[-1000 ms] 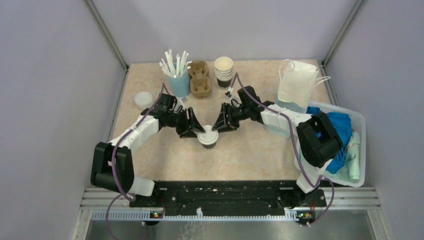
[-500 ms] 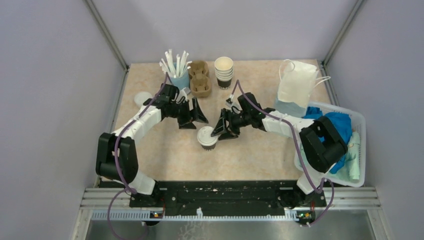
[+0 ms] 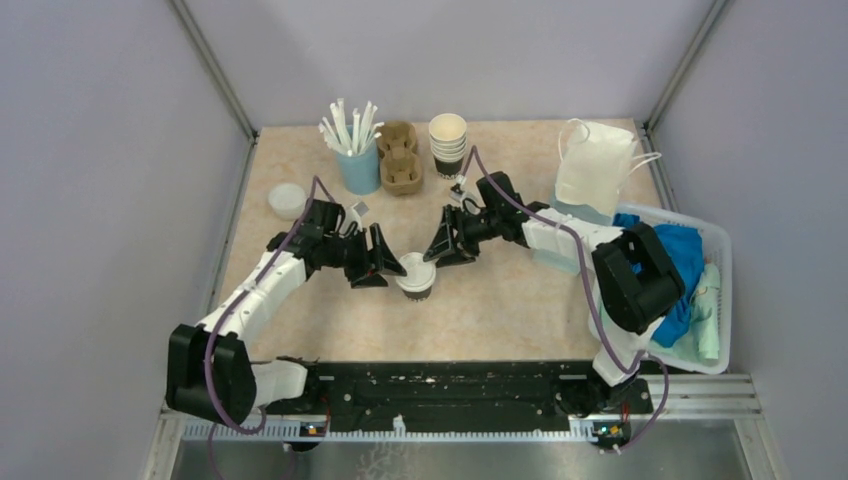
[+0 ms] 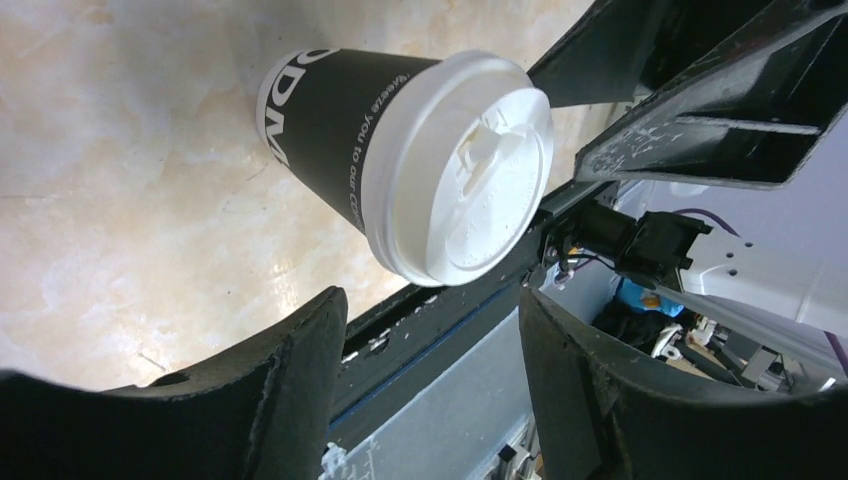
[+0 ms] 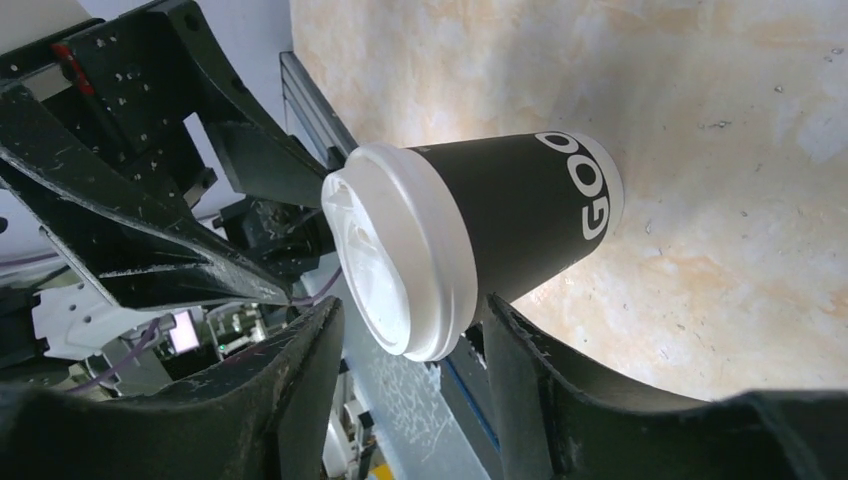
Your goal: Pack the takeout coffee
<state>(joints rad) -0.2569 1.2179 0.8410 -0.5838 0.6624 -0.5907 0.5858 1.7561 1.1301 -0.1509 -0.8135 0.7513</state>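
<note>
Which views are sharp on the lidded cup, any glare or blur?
Top external: soft even light, lidded cup small but sharp, faint shadow. Left wrist: white lid bright, embossing readable; left gripper's fingers dark and slightly soft. Right wrist: cup lettering crisp; right gripper's fingers underexposed.

The cup (image 5: 520,215) carries large white letters "GOO" near its base, at its 3 o'clock end in the right wrist view. The left wrist view shows "ODM" at 10 o'clock, plus small print, only partly legible: "you to our".
</note>
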